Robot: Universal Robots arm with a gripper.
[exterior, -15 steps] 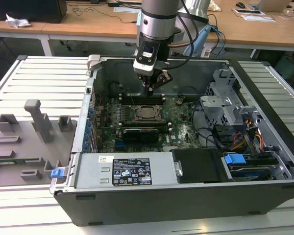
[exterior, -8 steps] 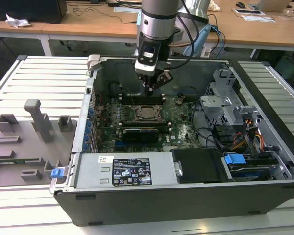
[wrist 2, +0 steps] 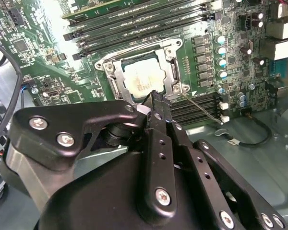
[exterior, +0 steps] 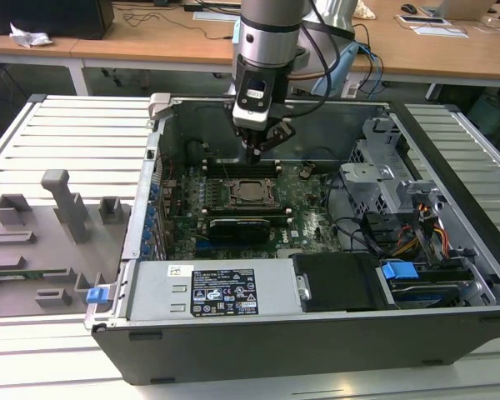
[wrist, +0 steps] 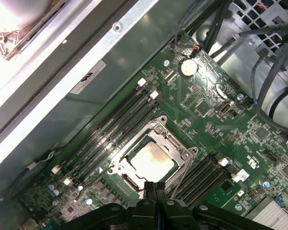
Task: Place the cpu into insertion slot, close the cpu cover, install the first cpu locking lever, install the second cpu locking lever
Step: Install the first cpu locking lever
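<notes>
The open computer case [exterior: 133, 242] stands on the surface. The green board [exterior: 308, 225] lies on the floor of the case, toward the case's wall on the exterior view's left. The insertion slot [wrist 2: 114, 86] sits near the middle of this board, between two banks of memory slots [wrist: 110, 129]. The cpu [wrist: 151, 160] lies in the slot, and the cpu cover [wrist: 159, 125] seems to lie flat around it.

I judge therefore that the step in hand is a locking lever. A thin metal lever [wrist 2: 201, 108] runs out from one corner of the slot and looks not hooked.

To do this step well, the push should land on the lever's end, never on the cover or the chip. It should go down slowly and then sideways under the catch. It must also keep clear of the memory slots and of the capacitors [wrist 2: 221, 50] beside the slot.

The claw [wrist 2: 156, 100] has its fingers pressed together and pinches nothing. Its tip hangs well above the slot, clear of the lever. It touches nothing.
</notes>
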